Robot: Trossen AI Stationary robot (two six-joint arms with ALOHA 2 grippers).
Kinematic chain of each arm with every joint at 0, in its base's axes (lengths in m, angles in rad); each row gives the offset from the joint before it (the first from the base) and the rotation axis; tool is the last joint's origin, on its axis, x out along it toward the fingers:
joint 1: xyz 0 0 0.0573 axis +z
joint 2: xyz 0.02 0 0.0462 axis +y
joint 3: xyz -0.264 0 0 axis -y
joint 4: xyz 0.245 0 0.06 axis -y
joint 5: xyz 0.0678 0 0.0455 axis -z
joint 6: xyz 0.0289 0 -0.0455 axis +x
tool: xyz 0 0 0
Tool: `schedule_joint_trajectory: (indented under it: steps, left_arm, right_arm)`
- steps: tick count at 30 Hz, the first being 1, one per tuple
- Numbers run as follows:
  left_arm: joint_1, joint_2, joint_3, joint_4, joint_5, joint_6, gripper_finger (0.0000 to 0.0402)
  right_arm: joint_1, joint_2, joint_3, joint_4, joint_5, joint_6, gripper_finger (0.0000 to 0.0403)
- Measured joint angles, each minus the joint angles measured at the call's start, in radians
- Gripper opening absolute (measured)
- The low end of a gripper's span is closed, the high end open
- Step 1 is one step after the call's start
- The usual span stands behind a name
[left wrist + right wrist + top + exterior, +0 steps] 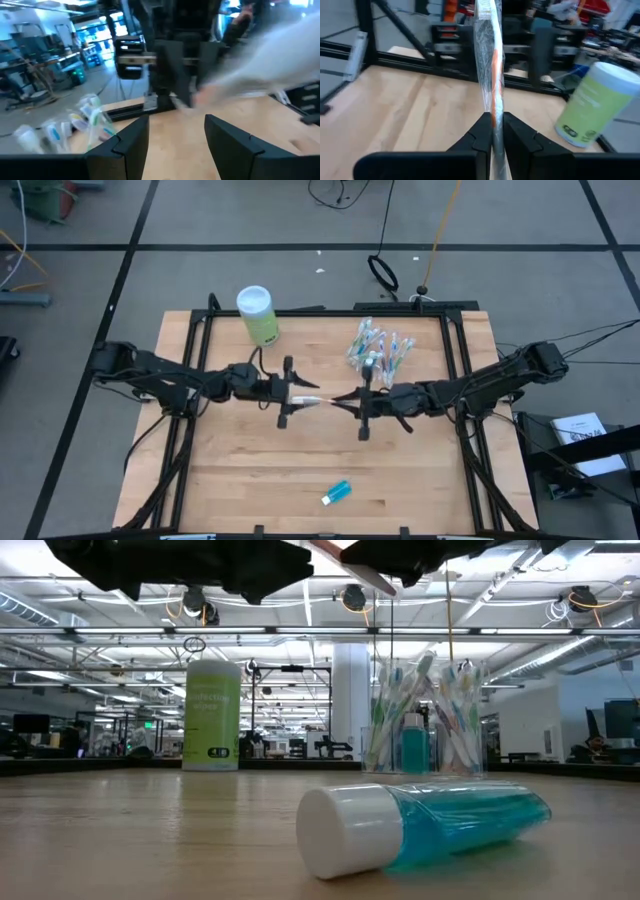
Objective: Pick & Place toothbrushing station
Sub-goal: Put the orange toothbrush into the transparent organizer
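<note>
Nearest the low cam: a toothpaste tube (425, 828), blue w/ white cap, lying on its side on the wooden counter (250, 480), alone near the front edge, well apart from everything else.

Both arms meet over the counter's middle, raised above the surface. Right pincer (493, 131) is clenched on a wrapped toothbrush (491, 75) w/ an orange handle in clear wrap; the brush sticks out from its tips toward the left arm. Left pincer (176, 137) is about half open, fingers (131, 142) apart w/ nothing gripped between them; the wrapped brush end reaches well past its tips in the high view – can't tell if touching.

Light-green canister (257, 315) w/ white lid stands upright near the back edge, left of centre, behind the left arm.

Clear plastic cup (420, 735) stands upright near the back, right of centre, just behind the right pincer. It's packed w/ toothbrushes, heads up and fanned out – white, green, blue, some pink – plus one blue tube standing upright in among them, cap on top.
</note>
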Motion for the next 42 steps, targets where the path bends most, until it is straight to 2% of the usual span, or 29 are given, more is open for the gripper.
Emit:
schedule_joint_trajectory:
  steps: [7,18,21,28,33,42]
  left_arm:
    - [-0.013,0.008,0.0,0.045,0.047,0.022,0.0198]
    - [-0.03,0.008,0.0,0.159,0.055,0.036,0.0194]
    - [-0.03,0.007,0.0,0.167,0.082,0.038,0.0169]
    - [-0.027,0.007,0.0,0.154,0.056,0.05,0.0066]
    - [-0.025,0.009,0.0,0.168,0.055,0.06,0.0012]
    - [-0.025,0.009,0.0,0.169,0.054,0.084,0.0018]
  right_arm:
    - [0.0,0.0,0.0,0.021,-0.003,0.002,0.0026]
    - [0.001,0.0,0.0,0.023,-0.003,0.002,0.0026]
    - [0.001,0.0,0.0,0.039,-0.004,0.023,0.0027]
    - [0.001,0.0,0.0,0.085,-0.005,0.056,0.0027]
    - [0.0,0.002,0.001,0.075,-0.005,0.071,0.0027]
    - [-0.002,0.012,0.001,0.083,-0.004,0.055,0.0027]
